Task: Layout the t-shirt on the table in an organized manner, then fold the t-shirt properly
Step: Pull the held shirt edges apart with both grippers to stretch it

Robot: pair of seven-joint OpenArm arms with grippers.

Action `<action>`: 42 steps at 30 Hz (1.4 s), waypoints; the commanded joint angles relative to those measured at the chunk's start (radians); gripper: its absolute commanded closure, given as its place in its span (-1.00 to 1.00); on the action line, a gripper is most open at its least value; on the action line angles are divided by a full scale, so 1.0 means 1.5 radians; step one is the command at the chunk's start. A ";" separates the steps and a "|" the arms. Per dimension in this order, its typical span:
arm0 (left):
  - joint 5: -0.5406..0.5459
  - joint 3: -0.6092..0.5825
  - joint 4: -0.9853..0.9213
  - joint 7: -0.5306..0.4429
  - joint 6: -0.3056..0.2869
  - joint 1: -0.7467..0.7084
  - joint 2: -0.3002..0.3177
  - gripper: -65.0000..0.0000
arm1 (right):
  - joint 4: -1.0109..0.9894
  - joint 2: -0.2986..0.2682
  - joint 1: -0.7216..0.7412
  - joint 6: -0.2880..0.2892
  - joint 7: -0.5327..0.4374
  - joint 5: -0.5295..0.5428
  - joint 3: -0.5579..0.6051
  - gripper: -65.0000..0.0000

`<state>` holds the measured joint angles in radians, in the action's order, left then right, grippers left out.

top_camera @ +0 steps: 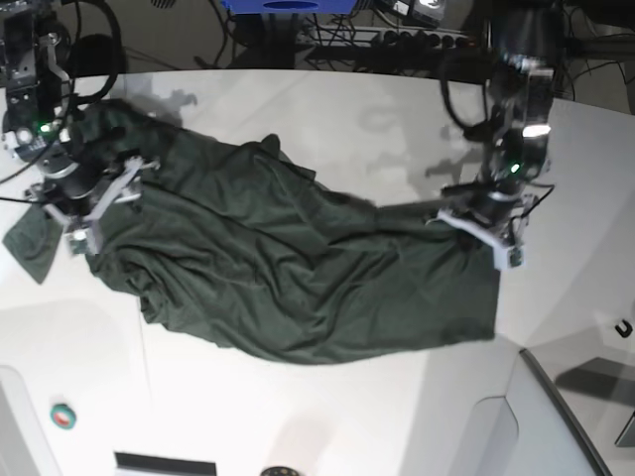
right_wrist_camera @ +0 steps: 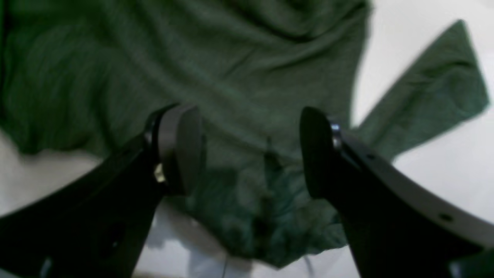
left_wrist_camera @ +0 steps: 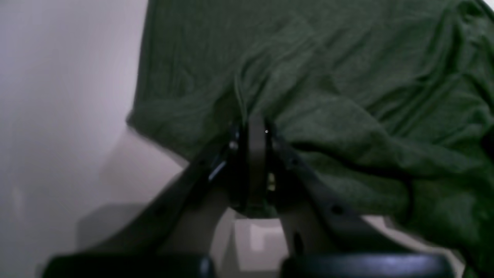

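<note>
Base view, left to right, for your check.

Item one: your right gripper (top_camera: 99, 203), black-fingered, is hovering over the shoulder end of the large plain dark green short-sleeved t-shirt (top_camera: 288, 278). In the right wrist view its fingers (right_wrist_camera: 181, 146) are standing wide apart above the cloth, gripping nothing. One sleeve (right_wrist_camera: 432, 88) is poking out flat onto the table beside it.

Item two: the t-shirt itself is lying rumpled across the middle of the very large smooth white table (top_camera: 298, 416), running from the left arm to the right-hand arm, with heavy creases through the body and a fairly straight edge at its right end.

Item three: your left gripper (top_camera: 486, 223) is sitting at that right end of the shirt. In the left wrist view its jaws are pressed together on a bunched ridge of the green fabric (left_wrist_camera: 270, 96), which is puckering up at the fingertips.

Item four: a grey angled panel (top_camera: 566, 416) is occupying the table's lower right corner.
</note>
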<state>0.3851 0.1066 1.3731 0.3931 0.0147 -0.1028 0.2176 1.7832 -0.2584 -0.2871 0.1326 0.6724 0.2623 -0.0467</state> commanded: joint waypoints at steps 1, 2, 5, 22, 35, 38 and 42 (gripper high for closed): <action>0.000 0.024 0.031 -0.016 0.001 -0.005 0.007 1.00 | 0.002 0.008 0.006 0.005 -0.012 0.000 -0.027 -0.14; 0.000 0.042 0.048 -0.016 0.001 -0.018 0.007 1.00 | -0.005 0.017 0.010 0.005 -0.012 0.000 -0.047 -0.14; -0.005 0.078 0.082 -0.016 0.001 -0.046 0.008 1.00 | -0.040 0.024 0.030 0.005 -0.011 0.000 -0.081 -0.14; -0.003 0.085 0.089 -0.016 0.001 -0.100 0.023 1.00 | -0.137 0.028 0.058 0.037 0.027 -0.001 0.022 -0.13; -0.003 0.079 0.085 -0.016 0.001 -0.123 0.022 0.96 | -0.138 0.029 0.056 0.038 0.031 -0.001 0.023 -0.13; -0.003 0.079 0.087 -0.016 0.001 -0.123 0.022 0.96 | -0.138 0.029 0.056 0.038 0.031 -0.001 0.023 -0.13; -0.003 0.079 0.089 -0.016 0.001 -0.124 0.022 0.93 | -0.138 0.029 0.056 0.038 0.031 -0.001 0.023 -0.13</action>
<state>0.3779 0.2211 1.4860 0.3923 0.0185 -0.2920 0.2386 1.5620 -0.2066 -0.2119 0.1879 0.7341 0.2554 -0.0071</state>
